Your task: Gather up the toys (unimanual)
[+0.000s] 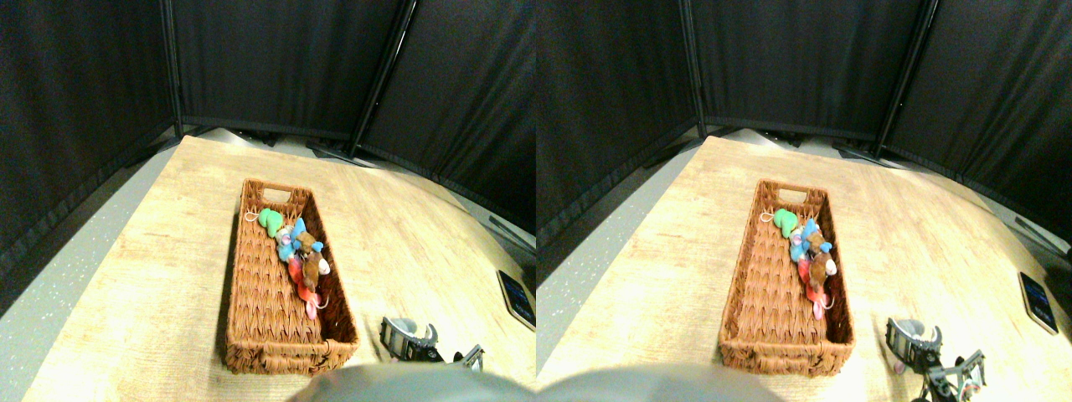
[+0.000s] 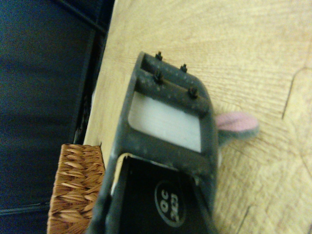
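Several toys lie in a row along the right side of the woven brown basket (image 1: pixel 260 293): a green toy (image 1: pixel 270 220), a blue toy (image 1: pixel 293 239), a brown toy (image 1: pixel 311 261) and a red toy (image 1: pixel 306 295). My right gripper (image 1: pixel 410 339) hangs low over the wooden table, just right of the basket's near right corner. In the wrist view a grey toy with a pink ear (image 2: pixel 237 126) lies on the table, mostly hidden behind the dark frame of the jaw. Whether the gripper touches it does not show.
The basket's corner (image 2: pixel 78 190) shows close beside the gripper in the wrist view. A flat dark phone-like device (image 1: pixel 517 297) lies near the table's right edge. Black curtains stand behind the table (image 1: pixel 402 243), and grey floor (image 1: pixel 75 276) runs along its left side.
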### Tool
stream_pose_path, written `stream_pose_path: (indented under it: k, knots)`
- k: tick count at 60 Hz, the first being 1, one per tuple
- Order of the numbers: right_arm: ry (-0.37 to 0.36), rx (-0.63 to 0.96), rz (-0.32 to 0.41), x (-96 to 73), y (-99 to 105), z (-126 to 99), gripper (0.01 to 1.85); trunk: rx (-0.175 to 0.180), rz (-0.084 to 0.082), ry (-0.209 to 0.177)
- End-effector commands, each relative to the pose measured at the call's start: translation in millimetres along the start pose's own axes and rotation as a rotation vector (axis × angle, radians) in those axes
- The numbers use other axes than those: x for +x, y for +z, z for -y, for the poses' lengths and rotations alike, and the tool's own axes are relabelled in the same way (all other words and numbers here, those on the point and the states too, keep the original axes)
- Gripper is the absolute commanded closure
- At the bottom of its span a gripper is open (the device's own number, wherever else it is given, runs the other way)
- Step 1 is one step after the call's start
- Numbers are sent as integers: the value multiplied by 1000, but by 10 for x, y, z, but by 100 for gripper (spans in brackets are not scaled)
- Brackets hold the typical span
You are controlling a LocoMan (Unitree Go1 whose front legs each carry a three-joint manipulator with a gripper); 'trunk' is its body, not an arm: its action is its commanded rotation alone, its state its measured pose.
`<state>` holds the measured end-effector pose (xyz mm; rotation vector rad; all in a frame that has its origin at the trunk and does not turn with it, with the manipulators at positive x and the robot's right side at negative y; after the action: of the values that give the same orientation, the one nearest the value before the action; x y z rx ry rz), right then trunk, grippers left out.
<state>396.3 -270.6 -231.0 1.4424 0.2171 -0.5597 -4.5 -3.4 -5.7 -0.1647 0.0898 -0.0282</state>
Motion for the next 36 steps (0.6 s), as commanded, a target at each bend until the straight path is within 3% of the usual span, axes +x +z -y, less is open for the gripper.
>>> stream_pose_path:
  k: [1,7,16,25,28,32,36]
  knots:
    - [28,7,9,71,16,33,101,-22,-22,14]
    - [-22,38,27,157,46,150,101,-21,-22,16]
    - [-30,47,43,218,70,235,102,-18,-25,18]
    - [-36,61,66,276,68,269,120,-17,-24,19]
    - [-40,61,93,286,69,266,132,-17,-25,19]
    - [-15,-65,129,295,60,249,179,-17,-25,19]
    - [-10,-85,149,317,59,233,180,-17,-25,19]
